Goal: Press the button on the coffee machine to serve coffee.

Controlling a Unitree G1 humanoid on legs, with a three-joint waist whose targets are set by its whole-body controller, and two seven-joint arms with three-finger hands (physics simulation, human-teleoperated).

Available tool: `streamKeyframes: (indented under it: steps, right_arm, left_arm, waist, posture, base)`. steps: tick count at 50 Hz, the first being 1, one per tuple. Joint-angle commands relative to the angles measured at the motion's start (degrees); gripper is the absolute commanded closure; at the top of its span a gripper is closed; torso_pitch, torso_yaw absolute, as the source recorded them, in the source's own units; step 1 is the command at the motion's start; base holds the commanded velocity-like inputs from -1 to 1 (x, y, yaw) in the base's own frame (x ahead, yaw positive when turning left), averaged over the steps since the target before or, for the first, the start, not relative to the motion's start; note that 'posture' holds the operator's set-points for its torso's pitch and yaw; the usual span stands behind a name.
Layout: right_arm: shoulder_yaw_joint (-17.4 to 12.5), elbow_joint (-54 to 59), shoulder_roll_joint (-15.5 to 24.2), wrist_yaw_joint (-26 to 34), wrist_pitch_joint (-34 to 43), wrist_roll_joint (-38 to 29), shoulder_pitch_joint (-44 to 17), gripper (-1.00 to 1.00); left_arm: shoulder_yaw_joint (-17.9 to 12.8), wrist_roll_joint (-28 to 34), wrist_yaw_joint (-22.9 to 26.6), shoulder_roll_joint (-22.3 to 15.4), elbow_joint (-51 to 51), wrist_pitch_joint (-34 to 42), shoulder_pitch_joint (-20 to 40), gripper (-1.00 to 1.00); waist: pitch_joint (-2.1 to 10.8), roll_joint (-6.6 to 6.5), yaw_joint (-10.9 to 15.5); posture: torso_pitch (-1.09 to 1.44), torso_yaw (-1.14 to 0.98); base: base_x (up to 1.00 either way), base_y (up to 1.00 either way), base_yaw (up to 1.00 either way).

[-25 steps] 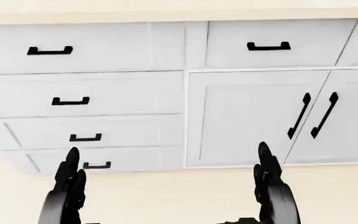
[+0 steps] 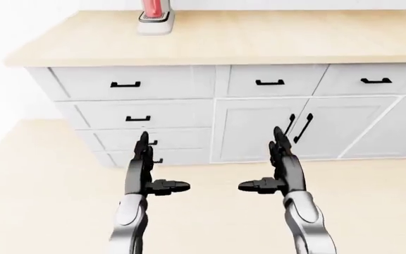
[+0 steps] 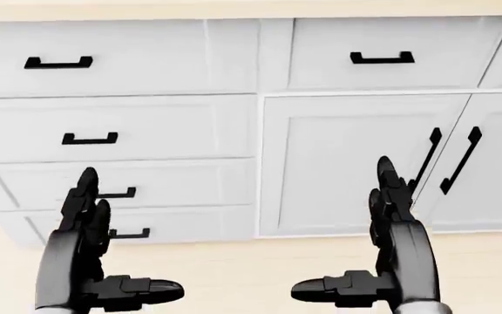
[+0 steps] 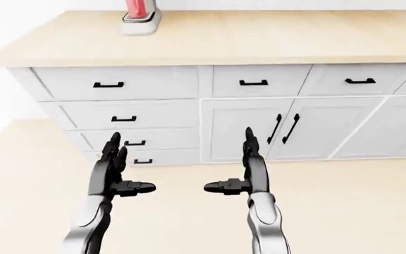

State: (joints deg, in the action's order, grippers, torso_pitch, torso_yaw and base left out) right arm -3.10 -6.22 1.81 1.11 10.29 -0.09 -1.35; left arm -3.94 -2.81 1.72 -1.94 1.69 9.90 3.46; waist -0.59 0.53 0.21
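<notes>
Both hands, left hand [image 2: 146, 177] and right hand [image 2: 277, 177], are spread and hold nothing. Walk nearer the counter [image 2: 273, 39]; the red machine [image 2: 155, 16] sits far left.

A red-and-grey coffee machine [image 2: 154, 17], cropped at top, stands on the counter's left end.

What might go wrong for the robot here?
It may not find the coffee machine: the red-and-grey machine is cut off at the top of the left-eye view. Both the left hand and right hand hang open, low by the drawers, well below the countertop, so walking closer could bump the cabinet doors.
</notes>
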Motion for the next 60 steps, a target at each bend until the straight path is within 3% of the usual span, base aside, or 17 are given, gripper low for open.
streamKeyframes:
  steps: [1,6,16,23,27,28,33,36,46,56,57,60]
  right_arm:
    - [-0.4,-3.9,0.2,0.6,3.5,1.0,-2.5,-1.00]
    - [-3.3,-11.6,3.1,-0.5,18.6,1.7,-12.9,-1.00]
    - [-5.7,-20.7,8.1,-1.9,37.3,3.9,-25.1,-1.00]
    - [-9.7,-25.2,12.1,-4.3,48.4,8.2,-35.7,-1.00]
    - [-12.2,-24.8,14.1,-6.3,49.9,12.6,-39.6,-1.00]
    - [-14.0,-25.4,13.7,-7.3,51.2,15.3,-41.4,-1.00]
    - [-13.2,-27.6,17.9,-9.6,54.1,19.3,-43.1,-1.00]
    - [-15.6,-32.3,20.0,-11.8,60.0,22.5,-46.9,-1.00]
    - [-19.0,-35.1,23.5,-18.6,64.3,32.5,-52.3,-1.00]
    - [-19.1,-33.8,26.7,-24.5,61.8,40.4,-51.5,-1.00]
    - [-19.2,-33.8,27.1,-25.1,61.6,41.3,-51.4,-1.00]
    - [-18.8,-33.2,28.1,-26.6,60.1,43.2,-50.7,-1.00]
  left_arm:
    - [-0.9,-0.8,-0.2,-1.1,3.7,1.1,3.2,-1.00]
    - [-1.9,-1.6,-0.9,-3.2,7.9,12.8,11.5,-1.00]
    - [-4.7,-5.3,-2.0,-7.9,14.2,29.7,26.6,-1.00]
    - [-7.6,-8.6,-4.7,-12.7,14.9,37.5,35.1,-1.00]
    - [-8.5,-9.9,-5.5,-15.3,15.2,40.7,38.8,-1.00]
    - [-8.7,-10.0,-6.1,-15.9,15.5,41.3,39.9,-1.00]
    - [-10.3,-13.8,-8.8,-17.8,15.5,43.6,43.8,-1.00]
    - [-11.1,-16.0,-9.8,-19.5,19.3,46.8,44.4,-1.00]
    - [-12.9,-22.9,-13.8,-22.3,23.9,52.8,49.2,-1.00]
    - [-12.5,-26.7,-16.5,-23.3,24.4,52.7,49.7,-1.00]
    - [-12.6,-27.1,-16.8,-23.3,24.3,52.7,49.8,-1.00]
    - [-12.8,-27.9,-17.7,-23.8,24.3,52.9,50.0,-1.00]
  waist:
    - [1.43,-0.13,0.0]
    - [1.62,-0.17,0.1]
    - [1.15,-0.04,0.1]
    - [0.28,-0.29,0.2]
    - [-0.03,-0.28,0.2]
    - [-0.10,-0.25,0.2]
    - [-0.45,-0.12,0.3]
    - [-0.59,-0.15,0.2]
    - [-1.46,-0.14,0.3]
    - [-1.84,-0.01,0.4]
    - [-0.47,-0.20,0.2]
    - [-0.65,-0.39,0.1]
  posture:
    - [0.00,0.00]
    - [0.00,0.00]
    - [0.00,0.00]
    - [0.00,0.00]
    - [0.00,0.00]
    - [0.00,0.00]
    - [0.00,0.00]
    - [0.00,0.00]
    - [0.00,0.00]
    - [0.00,0.00]
    - [0.00,0.00]
    - [0.00,0.00]
  base:
    - [0.00,0.00,0.00]
    - [0.00,0.00,0.00]
    - [0.00,0.00,0.00]
    - [0.00,0.00,0.00]
    - [0.00,0.00,0.00]
    - [0.00,0.00,0.00]
    - [0.00,0.00,0.00]
    - [0.00,0.00,0.00]
    - [0.00,0.00,0.00]
    - [0.03,0.00,0.00]
    - [0.05,0.00,0.00]
    - [0.07,0.00,0.00]
